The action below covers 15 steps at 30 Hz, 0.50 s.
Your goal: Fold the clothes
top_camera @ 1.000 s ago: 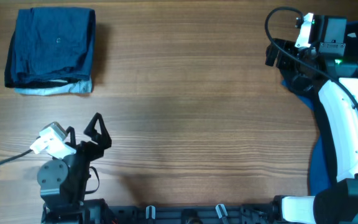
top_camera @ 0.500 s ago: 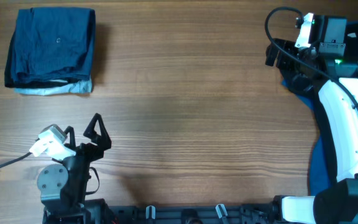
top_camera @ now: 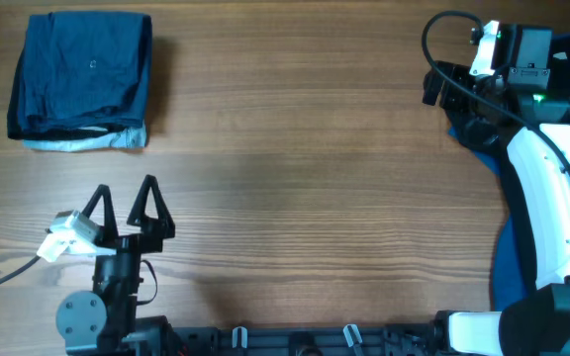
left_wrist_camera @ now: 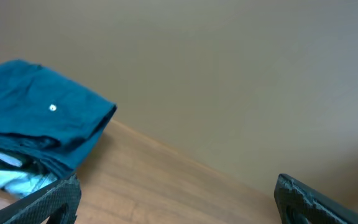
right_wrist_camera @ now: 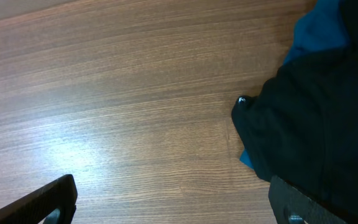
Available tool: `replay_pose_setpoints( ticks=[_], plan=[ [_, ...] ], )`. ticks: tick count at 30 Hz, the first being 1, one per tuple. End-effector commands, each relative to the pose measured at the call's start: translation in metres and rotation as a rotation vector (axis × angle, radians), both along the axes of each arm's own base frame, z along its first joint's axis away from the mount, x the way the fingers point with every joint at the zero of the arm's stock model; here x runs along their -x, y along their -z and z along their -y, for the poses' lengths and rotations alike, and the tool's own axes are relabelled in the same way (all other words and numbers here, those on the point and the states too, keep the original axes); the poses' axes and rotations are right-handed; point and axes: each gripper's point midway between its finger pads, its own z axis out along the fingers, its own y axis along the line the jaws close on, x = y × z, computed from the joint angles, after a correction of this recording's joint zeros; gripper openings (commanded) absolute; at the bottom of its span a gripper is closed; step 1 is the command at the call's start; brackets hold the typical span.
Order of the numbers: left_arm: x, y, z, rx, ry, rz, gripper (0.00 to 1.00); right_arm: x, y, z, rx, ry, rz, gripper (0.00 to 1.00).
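Overhead view: a folded stack (top_camera: 80, 79) of navy clothes is lying at the desk's (top_camera: 315, 178) far left corner. The left pincer (top_camera: 124, 205) is pointing toward it, released and holding nothing. Left wrist view is presenting the stack side-on, a pale blue layer (left_wrist_camera: 5, 177) lying lowest. Right wrist view is showing the right pincer's tips, spread and empty, beside a black and royal-blue heap (right_wrist_camera: 316, 124); overhead, the arm is hiding most of that heap.
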Motion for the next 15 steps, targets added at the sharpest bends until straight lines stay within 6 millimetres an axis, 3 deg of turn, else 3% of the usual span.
replay_pose_setpoints(
  ticks=[1, 7, 15],
  plan=[
    [-0.003, 0.016, 0.005, -0.007, 0.028, 0.009, 1.00, 0.000, 0.007, 0.000, 0.012, 0.001, -0.017, 1.00],
    [-0.009, 0.039, 0.005, -0.005, 0.029, -0.008, 1.00, 0.000, 0.008, 0.000, 0.012, 0.001, -0.018, 1.00],
    [-0.013, 0.042, 0.007, -0.010, 0.044, 0.033, 1.00, 0.000, 0.007, 0.000, 0.012, 0.001, -0.017, 0.99]
  ],
)
